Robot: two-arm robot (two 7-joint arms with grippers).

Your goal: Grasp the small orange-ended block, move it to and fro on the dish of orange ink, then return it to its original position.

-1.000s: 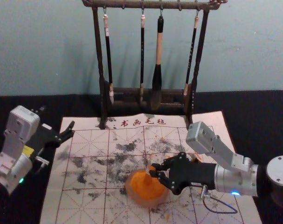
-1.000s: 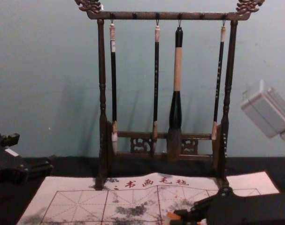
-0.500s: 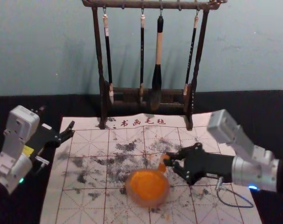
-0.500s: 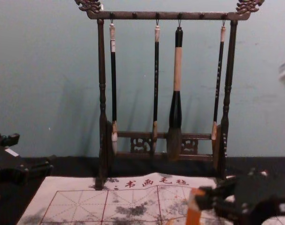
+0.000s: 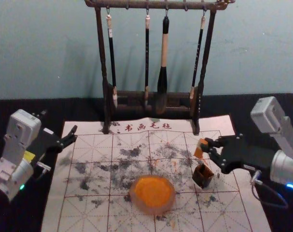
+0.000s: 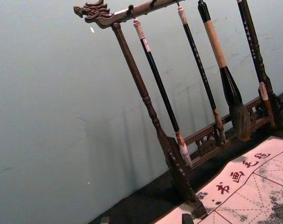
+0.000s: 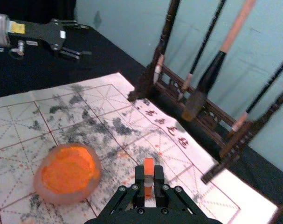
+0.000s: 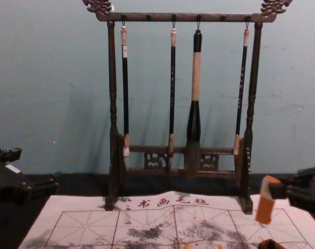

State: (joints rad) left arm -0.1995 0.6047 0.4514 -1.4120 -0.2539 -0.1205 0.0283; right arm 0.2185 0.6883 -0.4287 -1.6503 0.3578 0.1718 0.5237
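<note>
While the block is held up: the right end effector (image 5: 207,145), right of centre in the head view, is closed on the block (image 5: 200,149) near its upper end.
Block's long axis: roughly upright with a slight lean, its lower end orange and free.
Block to box: the small dark box (image 5: 202,181) stands below the block, a little nearer the frame's lower edge; the two look apart.
Coming move: probably a shift over the box's open top, then down; the lean may need correcting, or the lower end could catch the rim.
Nearer arm: the right.
Ink dish: the dish (image 5: 158,210) of orange ink (image 5: 153,191) sits lower centre, left of the box, on the gridded mat (image 5: 233,212).
Left end effector: the left end effector (image 5: 60,121), spread wide and empty, is parked at left, well apart.
Brush rack: the rack (image 5: 102,58) with hanging brushes (image 5: 163,55) is behind, seemingly out of the way.
</note>
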